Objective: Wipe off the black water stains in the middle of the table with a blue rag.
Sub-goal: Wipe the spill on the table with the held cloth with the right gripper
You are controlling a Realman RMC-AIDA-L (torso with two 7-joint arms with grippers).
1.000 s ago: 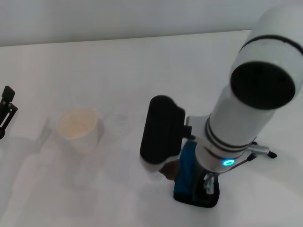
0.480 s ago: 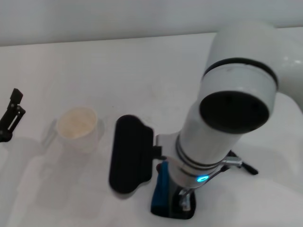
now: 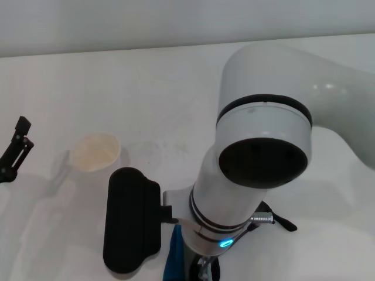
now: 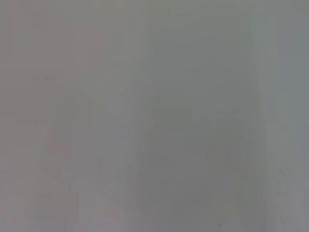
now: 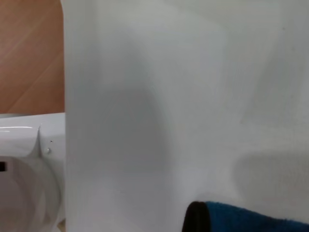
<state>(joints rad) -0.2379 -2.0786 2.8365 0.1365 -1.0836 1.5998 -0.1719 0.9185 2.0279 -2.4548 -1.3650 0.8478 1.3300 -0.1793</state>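
Blue rag [image 3: 173, 263]: only a narrow strip shows in the head view, at the near edge of the table [image 3: 176, 82], tucked under the right arm's wrist. The right wrist view shows a blue corner with black edging [image 5: 241, 218] lying on the white top. My read: soft, light, limp cloth. It will fold and bunch instead of sliding as 1 flat piece, so it needs downward pressure to wipe. Best hold is a pinch on the folded bulk or the thicker black hem; a loose corner would just trail.

Black water stains: not visible in any current view. Either the arm covers the spot or it is already wiped; cannot tell which. Only faint grey smudges on the table right of the cup.

Right gripper: hidden under its own forearm in the head view, and no fingers show in its wrist view. It sits right over the rag, but I can't tell whether the fingers are parted or have hold of the cloth.

Black wrist block [image 3: 130, 228] sticks out left of the arm, near edge.

White paper cup [image 3: 95, 153]: upright, left of centre, well apart from the rag, not in the wipe path as it stands.

Left gripper [image 3: 14, 153]: idle at the far-left edge, raised over the table; finger gap unreadable. Its wrist view is blank grey.
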